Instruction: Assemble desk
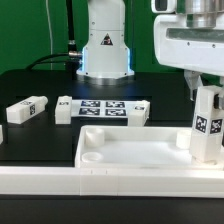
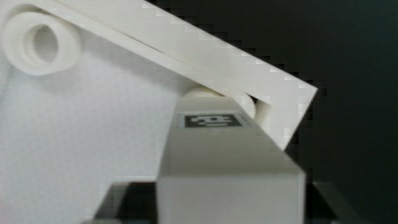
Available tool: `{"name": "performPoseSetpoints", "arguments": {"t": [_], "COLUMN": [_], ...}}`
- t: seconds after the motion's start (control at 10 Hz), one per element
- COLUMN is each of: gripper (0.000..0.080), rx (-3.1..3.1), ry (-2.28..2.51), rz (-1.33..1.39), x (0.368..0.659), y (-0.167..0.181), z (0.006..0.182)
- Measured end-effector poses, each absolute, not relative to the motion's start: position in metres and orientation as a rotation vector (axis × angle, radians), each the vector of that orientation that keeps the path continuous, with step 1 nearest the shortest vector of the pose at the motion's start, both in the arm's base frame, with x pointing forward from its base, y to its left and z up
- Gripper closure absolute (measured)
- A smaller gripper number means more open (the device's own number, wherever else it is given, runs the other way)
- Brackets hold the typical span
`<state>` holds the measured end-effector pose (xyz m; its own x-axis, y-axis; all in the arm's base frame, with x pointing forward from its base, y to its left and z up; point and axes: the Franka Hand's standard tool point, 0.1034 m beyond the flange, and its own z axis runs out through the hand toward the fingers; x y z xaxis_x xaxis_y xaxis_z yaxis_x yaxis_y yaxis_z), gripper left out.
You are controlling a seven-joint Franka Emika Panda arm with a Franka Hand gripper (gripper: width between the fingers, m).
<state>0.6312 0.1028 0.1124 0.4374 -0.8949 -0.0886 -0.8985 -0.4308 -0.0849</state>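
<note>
Exterior view
- Claw: the arm's two-finger claw [image 1: 200, 90] comes down at the exterior view's right. Its jaws are part closed on an upright white block leg [image 1: 207, 125] that bears black-and-white square tags.
- Held leg: it stands at the corner of the tabletop on the exterior view's right. I cannot tell whether its lower end is seated.
- Tabletop: a white plastic rectangular tray-like tabletop [image 1: 95, 133] with a raised rim lies flat on the black bench [image 1: 40, 150], just behind a long white rail [image 1: 60, 182].
- Loose legs: a second white tagged leg [image 1: 25, 110] lies on its side well off to the exterior view's left. A third white leg [image 1: 63, 108] sits just beside the marker board [image 1: 108, 108].
- Marker board: it lies flat behind the tabletop, in front of the white robot base [image 1: 105, 50].

Wrist view
- Claw: its dark fingers [image 2: 128, 205] stand on either side of the upright white block leg [image 2: 222, 165], gripping it.
- Leg tag: a small black tag [image 2: 214, 118] faces the camera near the leg's far end.
- Tabletop: the far end of the leg meets a corner of the tabletop [image 2: 107, 130], at the rim.
- Socket: a round white socket [image 2: 45, 45] sits at another corner, well away from the leg.
</note>
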Motion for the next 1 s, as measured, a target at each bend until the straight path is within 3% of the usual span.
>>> {"name": "performPoseSetpoints", "arguments": {"t": [0.2, 0.5, 1.0], "gripper": [0.0226, 0.0155, 0.0151], "rx": [-2.612, -2.826, -3.032], "ry": [1.519, 1.069, 0.301], "rz": [0.042, 0.01, -0.022], "x": [0.631, 0.6314, 0.635], "y": [0.1029, 0.1024, 0.1033], "z": [0.1122, 0.1123, 0.1143]}}
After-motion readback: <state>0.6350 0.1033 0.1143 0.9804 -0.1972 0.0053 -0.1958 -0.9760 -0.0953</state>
